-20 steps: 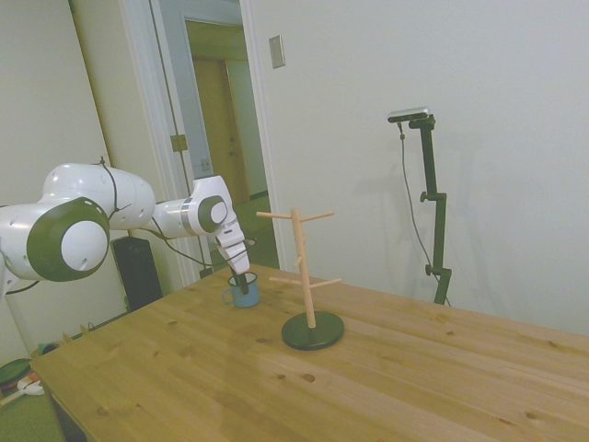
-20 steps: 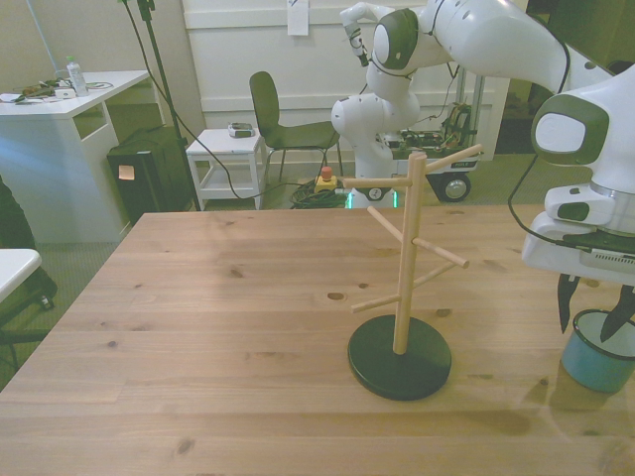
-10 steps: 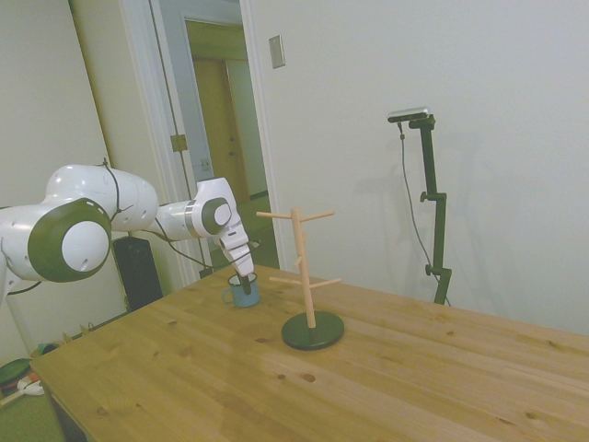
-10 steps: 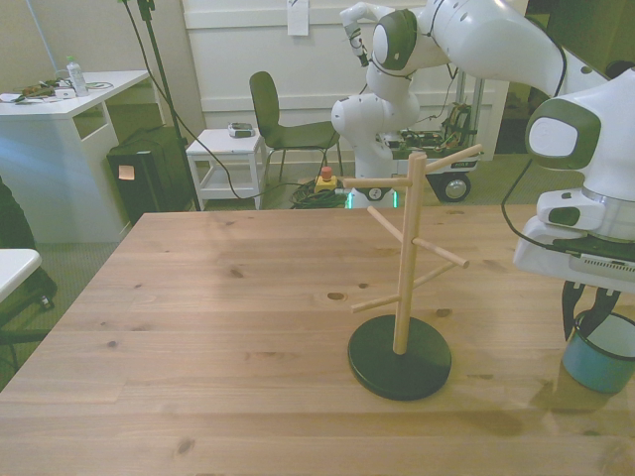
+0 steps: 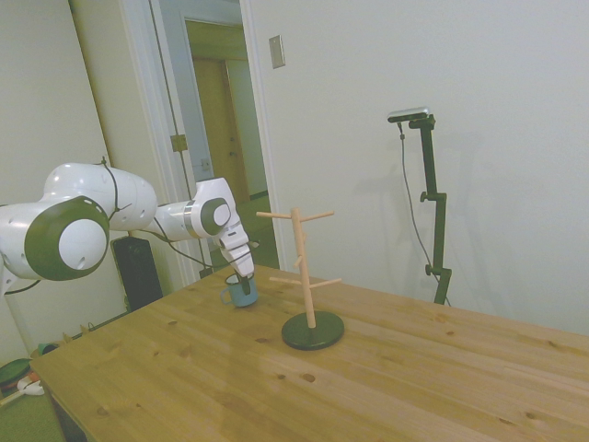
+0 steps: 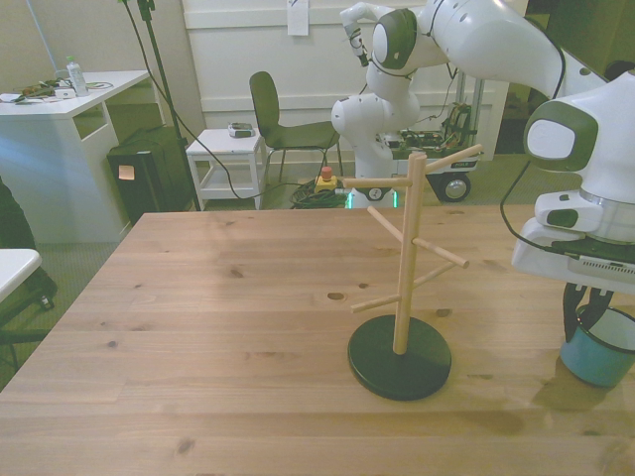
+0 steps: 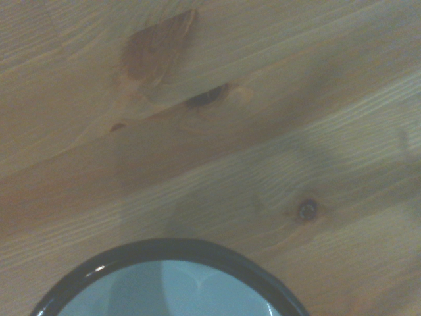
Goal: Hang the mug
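Observation:
The light-blue mug (image 5: 241, 293) (image 6: 599, 357), white inside with a dark rim, is at the table's edge on the front view's right. Its handle points away from the wooden peg stand (image 5: 307, 276) (image 6: 406, 268). My gripper (image 5: 245, 279) (image 6: 583, 315) comes down from above and is shut on the mug's rim wall, with one finger inside the mug and one outside. The mug is still on the wood. In the wrist view only the rim and white inside of the mug (image 7: 168, 280) show, above bare table planks.
The peg stand rises from a round black base (image 6: 399, 357) near the table's middle, with several pegs angled upward. It is a short way from the mug, toward the front view's left. Beyond the table (image 6: 218, 327) are a chair (image 6: 278, 119) and a white desk (image 6: 60, 109).
The fingers, open astride the rim a second ago, have shut on the mug's wall. The mug has not risen.

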Controlling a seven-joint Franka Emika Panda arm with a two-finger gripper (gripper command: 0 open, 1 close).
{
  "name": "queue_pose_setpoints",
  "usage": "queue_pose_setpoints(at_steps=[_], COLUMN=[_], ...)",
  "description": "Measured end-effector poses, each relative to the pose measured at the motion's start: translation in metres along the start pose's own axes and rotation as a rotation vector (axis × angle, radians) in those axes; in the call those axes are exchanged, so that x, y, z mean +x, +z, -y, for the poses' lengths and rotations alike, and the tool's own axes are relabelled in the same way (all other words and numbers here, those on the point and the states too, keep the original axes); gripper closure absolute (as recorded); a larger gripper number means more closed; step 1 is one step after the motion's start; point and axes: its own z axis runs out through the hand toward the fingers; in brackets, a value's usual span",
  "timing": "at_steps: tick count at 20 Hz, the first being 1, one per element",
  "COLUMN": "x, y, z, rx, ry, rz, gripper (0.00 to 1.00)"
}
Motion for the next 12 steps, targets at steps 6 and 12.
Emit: queue_pose_setpoints(at_steps=[6,12], x=[0.003,0.004], y=[-0.038,-0.071], z=[-0.01,-0.02], rx=[0.03,0.062], ry=[-0.054,-0.06], rz=[-0.007,-0.012], gripper=[1.0,1.0])
